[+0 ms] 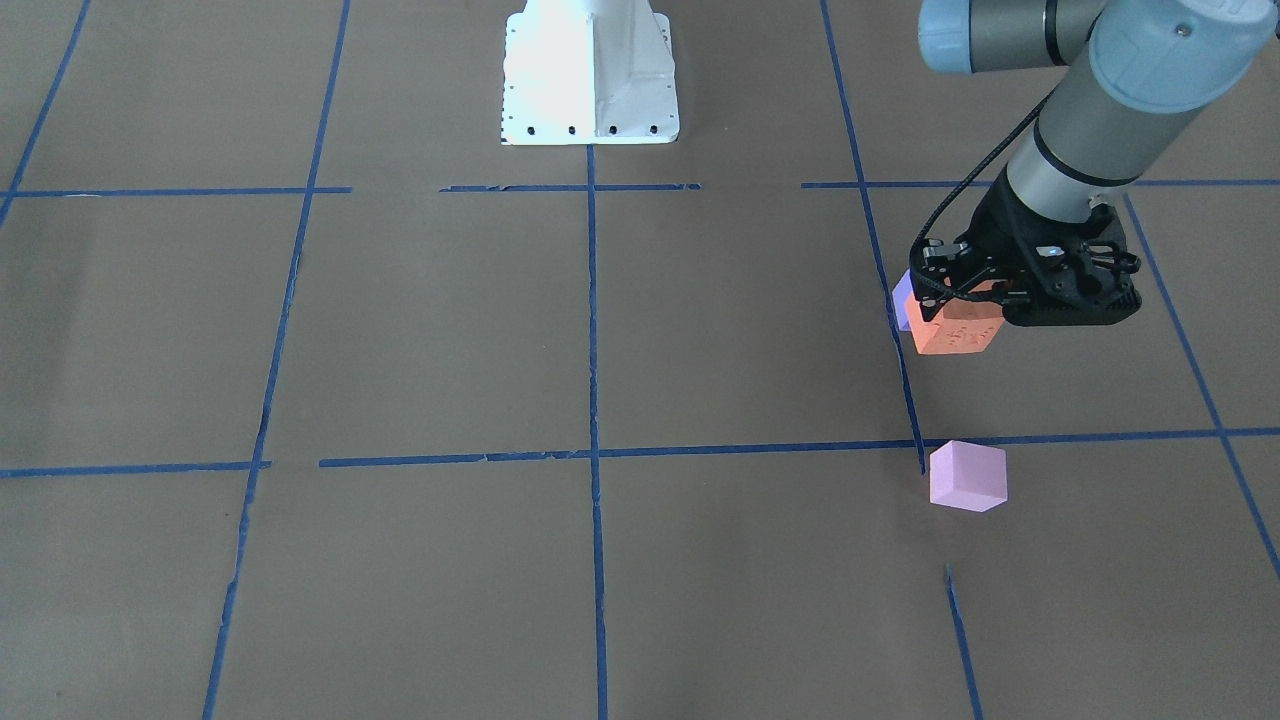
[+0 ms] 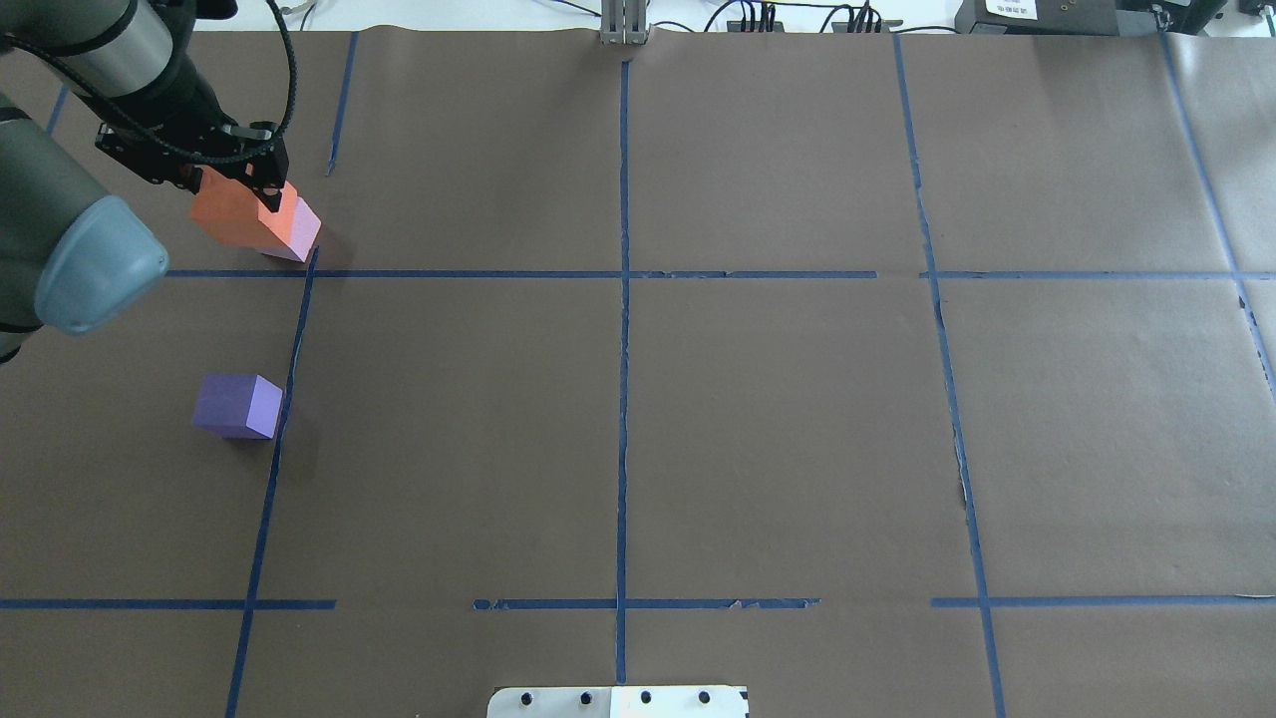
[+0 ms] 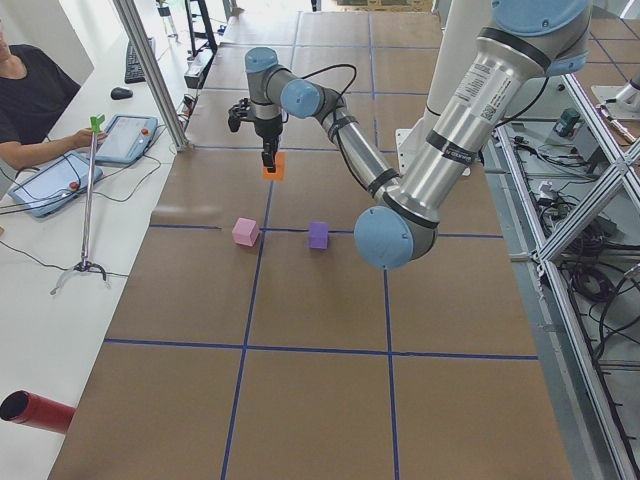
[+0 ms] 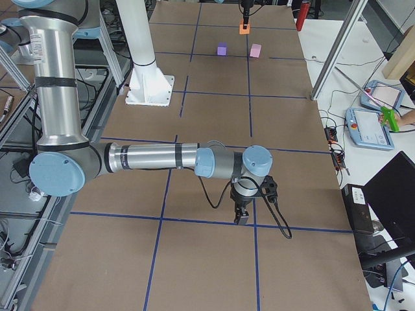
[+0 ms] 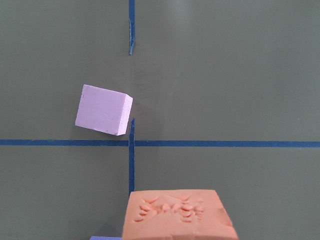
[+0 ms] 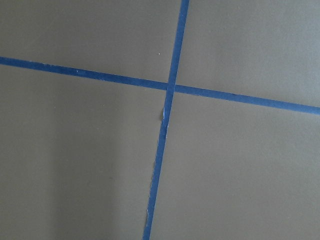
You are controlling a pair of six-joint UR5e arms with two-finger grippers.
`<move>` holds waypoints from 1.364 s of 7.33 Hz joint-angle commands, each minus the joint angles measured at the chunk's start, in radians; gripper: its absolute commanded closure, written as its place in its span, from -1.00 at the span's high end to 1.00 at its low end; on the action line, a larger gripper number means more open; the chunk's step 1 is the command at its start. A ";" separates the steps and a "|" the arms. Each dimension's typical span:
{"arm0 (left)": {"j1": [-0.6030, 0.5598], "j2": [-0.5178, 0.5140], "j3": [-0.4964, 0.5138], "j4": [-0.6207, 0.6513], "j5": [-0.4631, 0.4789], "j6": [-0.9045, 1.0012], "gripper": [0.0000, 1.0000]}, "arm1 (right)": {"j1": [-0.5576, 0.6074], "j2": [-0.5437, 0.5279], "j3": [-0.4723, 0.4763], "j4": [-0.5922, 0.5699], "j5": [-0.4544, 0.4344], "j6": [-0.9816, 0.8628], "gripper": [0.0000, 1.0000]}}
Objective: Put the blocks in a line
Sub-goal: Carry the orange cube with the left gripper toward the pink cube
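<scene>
My left gripper (image 1: pixel 975 300) is shut on the orange block (image 1: pixel 958 328) and holds it above the table. It also shows in the overhead view (image 2: pixel 237 184) with the orange block (image 2: pixel 242 212). The pale pink-lilac block (image 1: pixel 967 476) lies by a tape crossing, and the orange block partly hides it in the overhead view (image 2: pixel 305 237). The violet-blue block (image 2: pixel 237 405) lies alone nearer my base, just left of a tape line. In the left wrist view the pink block (image 5: pixel 103 110) lies beyond the held orange block (image 5: pixel 179 215). My right gripper (image 4: pixel 242 215) hangs low over the table far from the blocks, and I cannot tell its state.
Blue tape lines (image 2: pixel 623 274) grid the brown paper tabletop. The white base plate (image 1: pixel 590 75) stands at the robot's edge. The right wrist view shows only a tape crossing (image 6: pixel 169 86). An operator (image 3: pixel 30 95) sits at the far side with tablets.
</scene>
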 commanded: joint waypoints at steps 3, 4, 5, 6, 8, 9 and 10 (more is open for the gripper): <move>-0.023 0.182 -0.007 -0.114 -0.016 0.164 -0.74 | 0.000 0.000 0.000 0.000 0.000 0.002 1.00; -0.018 0.187 0.038 -0.157 -0.050 0.142 -0.75 | 0.000 0.000 0.000 0.000 0.000 0.000 1.00; -0.011 0.178 0.102 -0.212 -0.064 0.078 -0.75 | 0.000 0.000 0.001 0.000 0.000 0.000 1.00; -0.007 0.173 0.162 -0.308 -0.065 0.003 -0.77 | 0.000 0.000 0.000 0.000 0.000 0.002 1.00; 0.026 0.170 0.237 -0.413 -0.065 -0.057 -0.77 | 0.000 0.000 0.000 0.000 0.000 0.002 1.00; 0.035 0.160 0.265 -0.421 -0.064 -0.059 -0.78 | 0.000 0.000 0.000 0.000 0.000 0.002 1.00; 0.052 0.158 0.283 -0.424 -0.064 -0.056 -0.78 | 0.000 0.000 0.000 0.000 0.000 0.002 1.00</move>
